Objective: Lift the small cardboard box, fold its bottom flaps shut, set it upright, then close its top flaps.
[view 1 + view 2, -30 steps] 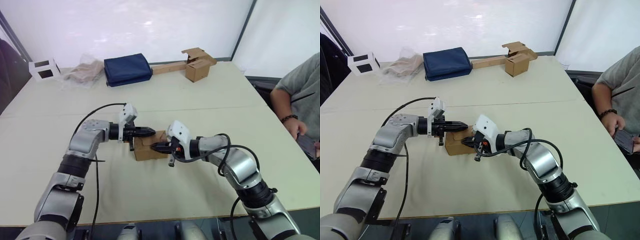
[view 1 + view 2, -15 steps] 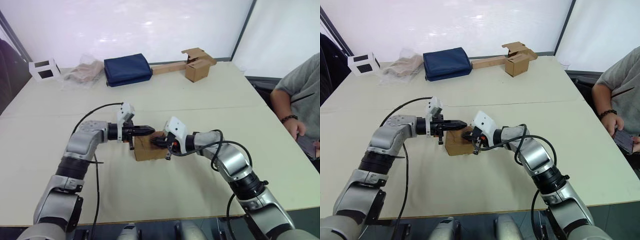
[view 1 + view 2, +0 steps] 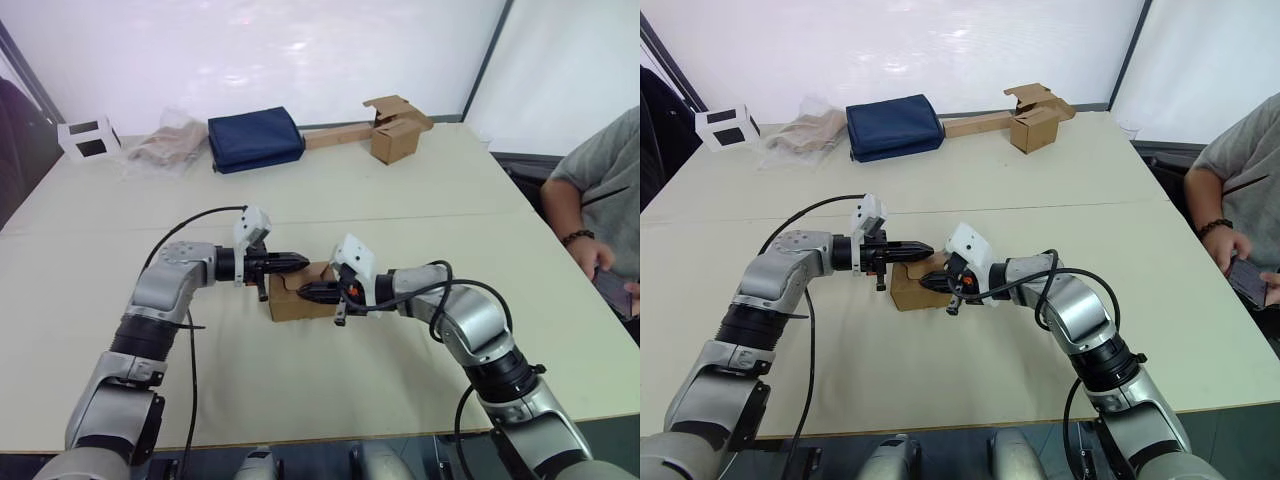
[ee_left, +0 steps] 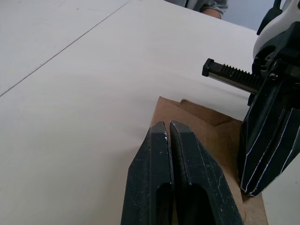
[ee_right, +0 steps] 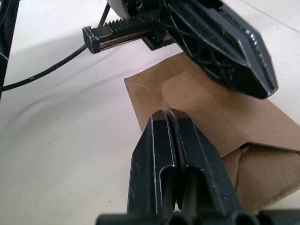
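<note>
Brown corrugated, the small cardboard box (image 3: 297, 296) sits on the tabletop (image 3: 420, 190) between both arms, its flaps lying down across the upper face. The right claw (image 3: 306, 291), clenched, is still over the right part of the box top; the left claw (image 3: 302, 261), also clenched, stays above the rear edge. Judging by this, flap-pressing is nearly finished.
</note>
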